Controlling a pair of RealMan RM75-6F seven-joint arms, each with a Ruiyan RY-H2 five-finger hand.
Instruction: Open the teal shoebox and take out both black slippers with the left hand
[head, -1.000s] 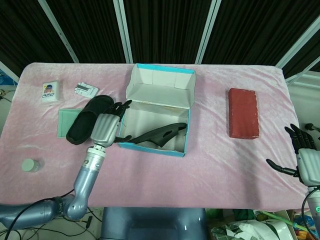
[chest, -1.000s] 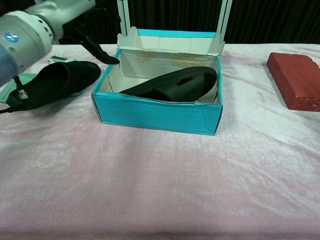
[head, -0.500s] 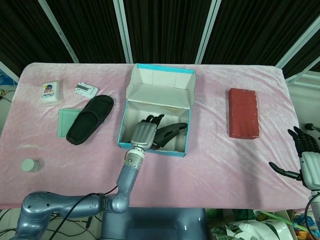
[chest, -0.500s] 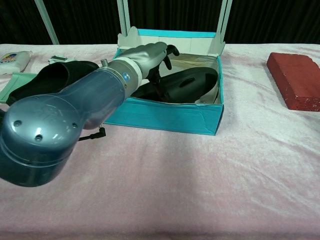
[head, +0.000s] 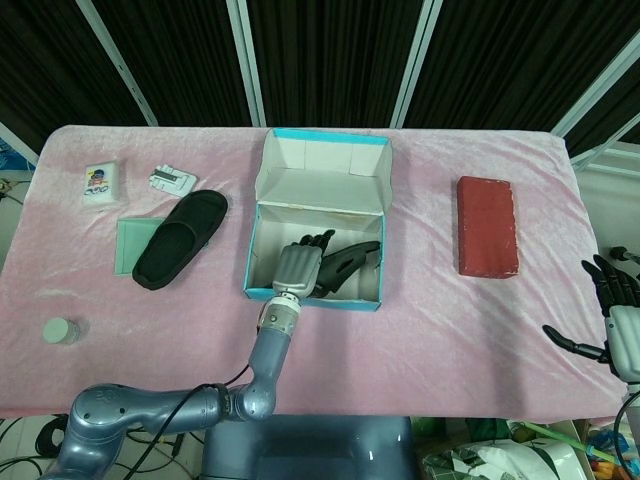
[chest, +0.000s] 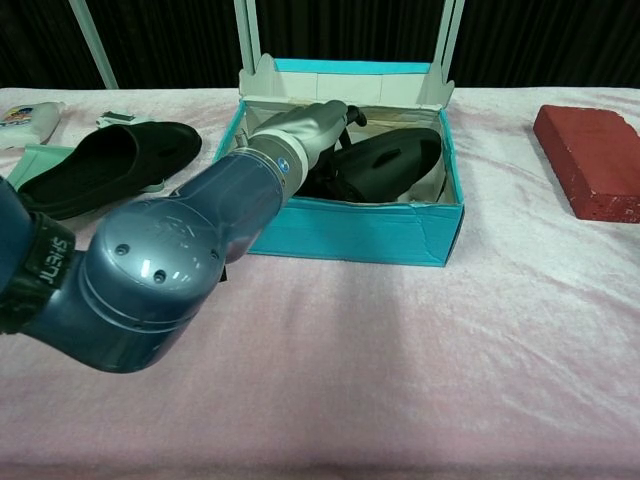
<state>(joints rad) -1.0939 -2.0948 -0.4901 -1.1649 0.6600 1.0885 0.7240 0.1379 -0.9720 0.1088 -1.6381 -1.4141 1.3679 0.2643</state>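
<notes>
The teal shoebox (head: 315, 297) is seen on the pink-covered table (head: 430, 310), lid propped open. The left hand (head: 298, 268) is reached inside it, dark fingers (head: 318, 243) laid over the black slipper in the box (head: 352, 262); whether a grip is made cannot be told. The other black slipper (head: 180, 238) lies left of the box, partly on a pale green tile (head: 128, 240). The right hand (head: 618, 310) is held spread and empty at the table's right edge. No writing can be read on the small printed packet (head: 100, 181).
</notes>
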